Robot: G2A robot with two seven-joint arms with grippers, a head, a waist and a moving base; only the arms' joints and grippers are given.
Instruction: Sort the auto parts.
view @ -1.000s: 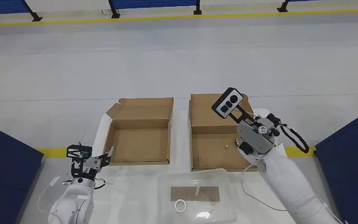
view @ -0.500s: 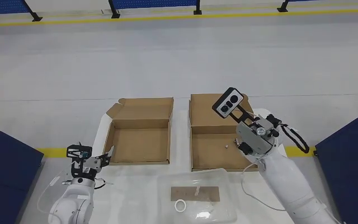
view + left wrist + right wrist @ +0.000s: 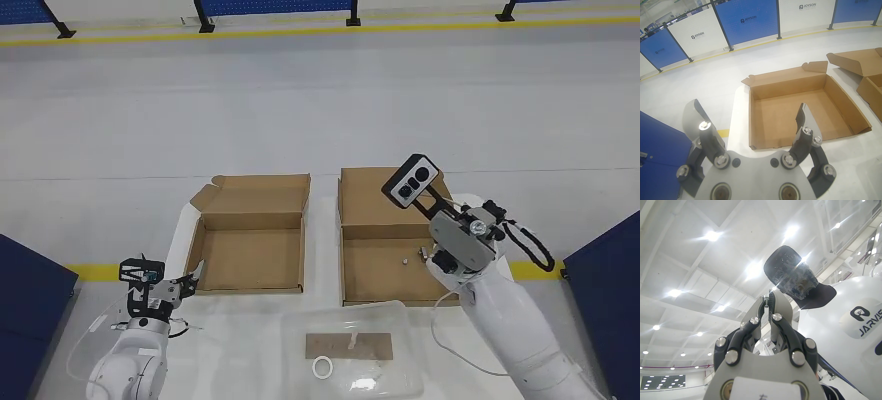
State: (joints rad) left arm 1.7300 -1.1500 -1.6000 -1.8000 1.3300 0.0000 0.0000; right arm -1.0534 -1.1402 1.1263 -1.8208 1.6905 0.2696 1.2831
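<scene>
1. Right gripper (image 3: 767,306) is tipped up toward the ceiling, jaws pinched almost together on a small screw-like metal part (image 3: 766,299), held at the very tips.
2. My read: that part is light, stiff and slick. With so little pad on it, it could slip or twist out; a bite across its shank is the safest hold.
3. Left gripper (image 3: 748,105) hangs with jaws wide apart and empty, just near-left of the left cardboard box (image 3: 250,262), whose floor is bare.
4. The right cardboard box (image 3: 375,280) holds a small pale piece (image 3: 402,261) and another metal part, partly hidden by the right arm.
5. Near centre, a clear plastic tray (image 3: 400,325) holds a white ring (image 3: 323,367), thin and probably light. Pinch across its rim; the tray walls block a low approach.
</scene>
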